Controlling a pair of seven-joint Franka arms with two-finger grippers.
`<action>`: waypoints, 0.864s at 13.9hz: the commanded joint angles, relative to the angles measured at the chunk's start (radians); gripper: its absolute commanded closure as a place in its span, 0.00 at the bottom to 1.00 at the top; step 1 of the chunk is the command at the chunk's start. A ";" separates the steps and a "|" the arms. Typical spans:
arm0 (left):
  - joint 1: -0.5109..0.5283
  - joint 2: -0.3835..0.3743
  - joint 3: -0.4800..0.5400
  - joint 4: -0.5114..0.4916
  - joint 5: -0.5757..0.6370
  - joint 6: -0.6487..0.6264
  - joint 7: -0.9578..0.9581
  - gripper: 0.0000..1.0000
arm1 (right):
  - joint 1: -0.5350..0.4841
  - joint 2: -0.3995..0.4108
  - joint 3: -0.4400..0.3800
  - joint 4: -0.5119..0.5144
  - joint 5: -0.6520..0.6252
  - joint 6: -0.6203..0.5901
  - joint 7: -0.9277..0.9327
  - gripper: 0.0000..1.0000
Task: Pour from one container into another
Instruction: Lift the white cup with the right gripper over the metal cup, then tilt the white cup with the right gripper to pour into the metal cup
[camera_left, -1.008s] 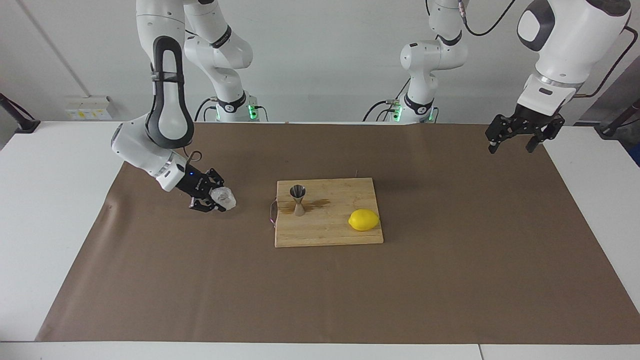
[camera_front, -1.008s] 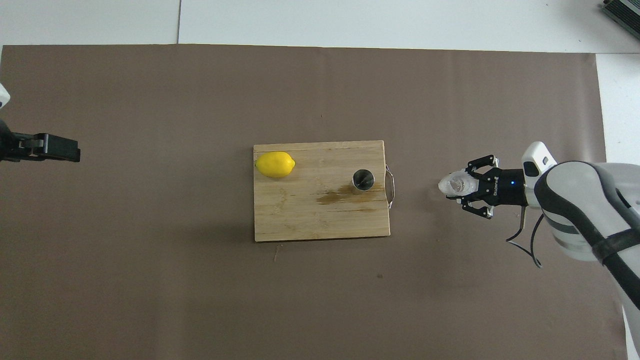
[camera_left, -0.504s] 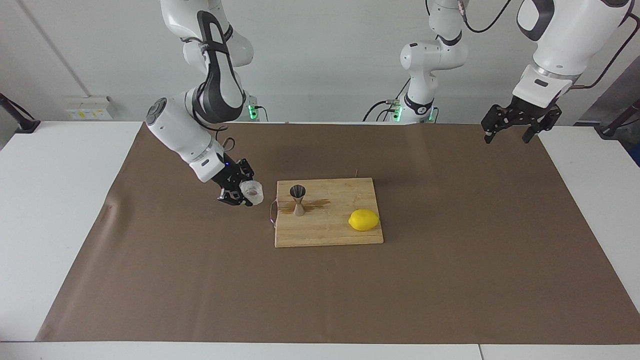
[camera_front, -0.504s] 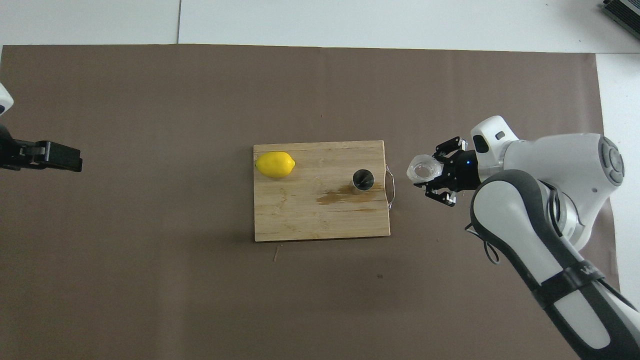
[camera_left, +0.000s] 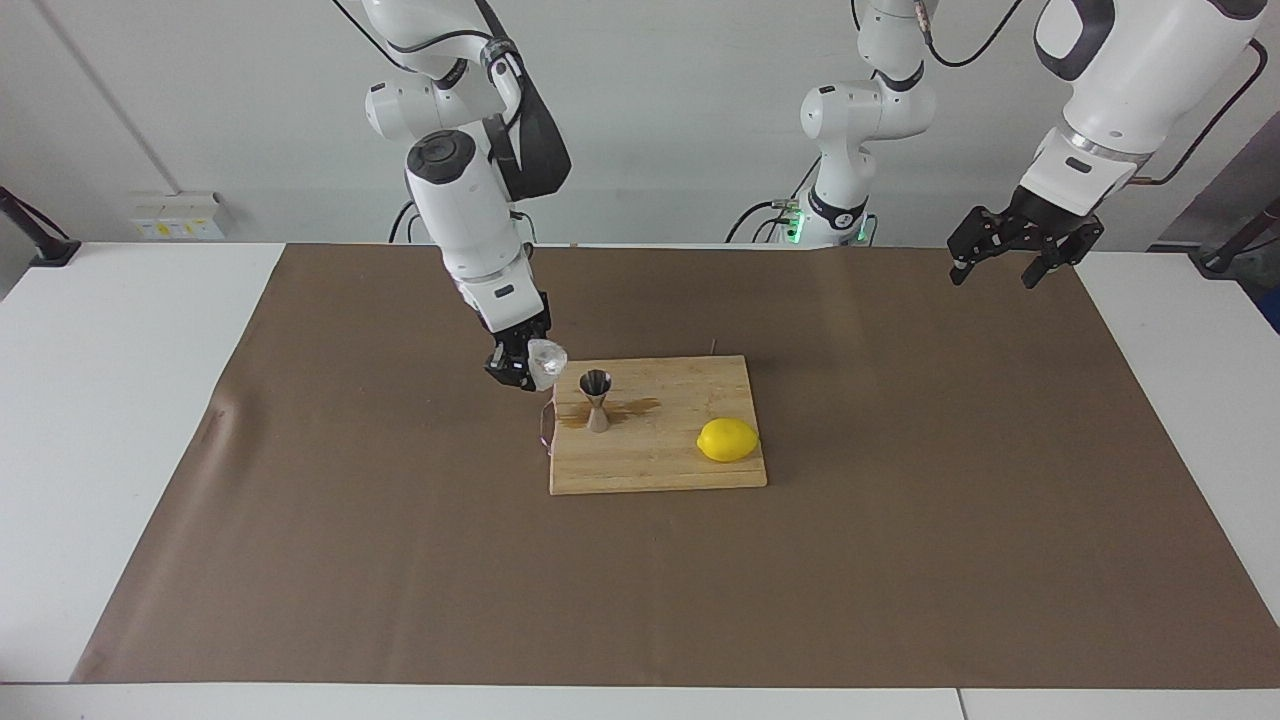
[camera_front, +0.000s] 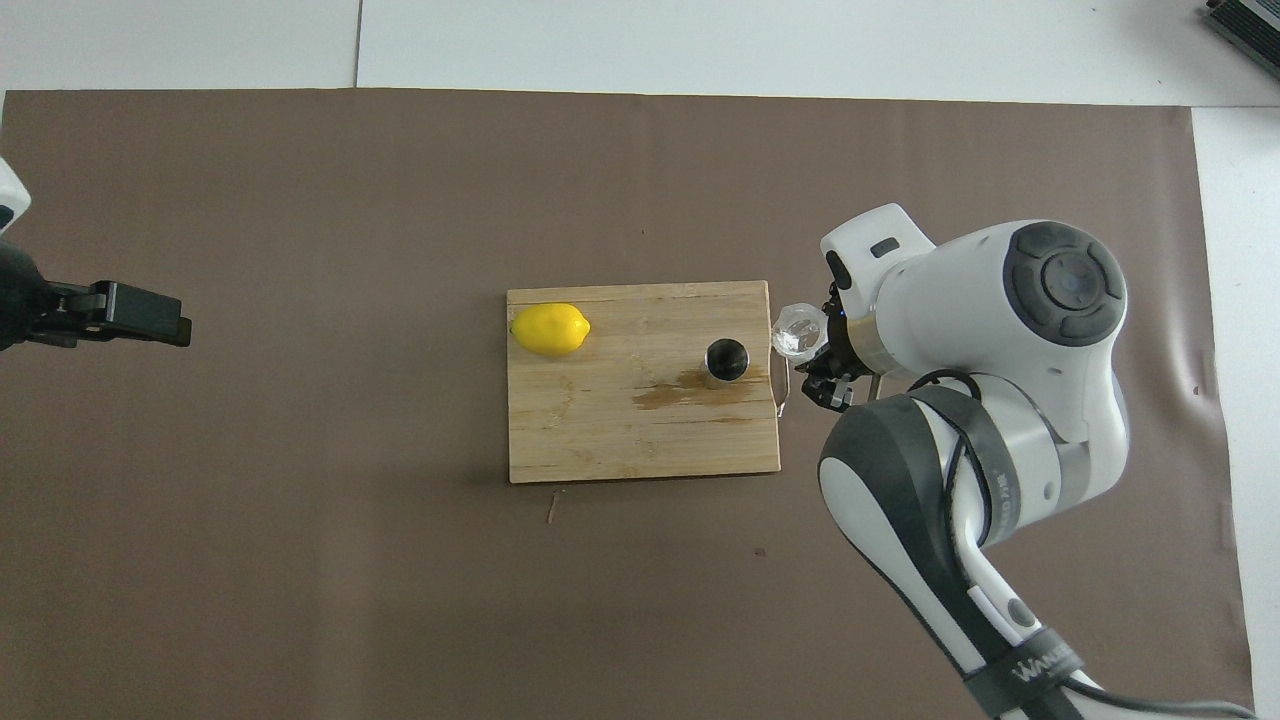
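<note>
Brown paper sheet (camera_left: 900, 560) covers most of the white table (camera_left: 110, 420). On it, mid-table, a wooden cutting board (camera_left: 660, 465) w/ a thin wire handle (camera_front: 782, 375) on the edge toward the right arm's end.

Right arm comes in over that end of the board. Right gripper (camera_left: 528, 368) is clamped on the faceted glass cup (camera_left: 546, 360), fingers closed tight vs the cup's walls, cup tipped toward the jigger. Gripper + cup hang in the air over the board's handle edge, just beside the jigger (camera_left: 596, 398) but not touching it.

Left arm waits, raised over the paper near the left arm's end of the table. Left gripper (camera_left: 1003, 255) has fingers spread wide, nothing between them, touching nothing.

Jigger stands upright on the board, in the part toward the right arm's end. Lemon (camera_left: 727, 440) lies on the board toward the left arm's end, farther from the robots than the jigger, well apart from it. Dark wet-looking stain (camera_front: 690, 388) on the wood at the jigger's foot, spreading toward the lemon.

View diffs:
- Facing view: shows cup is lifted clear of board and paper, shows the jigger's hourglass shape, and both of the left gripper's spread fingers.
- Overhead view: jigger (camera_front: 727, 360) shows only as a round dark mouth; cup (camera_front: 798, 331) sits right at the board's handle edge, its mouth partly visible. Right gripper (camera_front: 822, 360) mostly hidden under the arm's wrist. Left gripper (camera_front: 150, 317) seen only as a dark bar at the frame edge. Stain extent is clearer here.
</note>
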 joint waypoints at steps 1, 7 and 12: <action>-0.004 -0.015 0.010 -0.009 -0.010 -0.035 -0.020 0.00 | 0.027 0.036 -0.002 0.064 -0.071 -0.054 0.025 1.00; -0.035 -0.019 -0.002 -0.011 0.102 -0.072 -0.023 0.00 | 0.116 0.089 -0.002 0.133 -0.284 -0.099 0.028 1.00; -0.015 -0.019 0.010 -0.011 0.017 -0.058 -0.069 0.00 | 0.139 0.102 0.001 0.133 -0.383 -0.099 0.026 1.00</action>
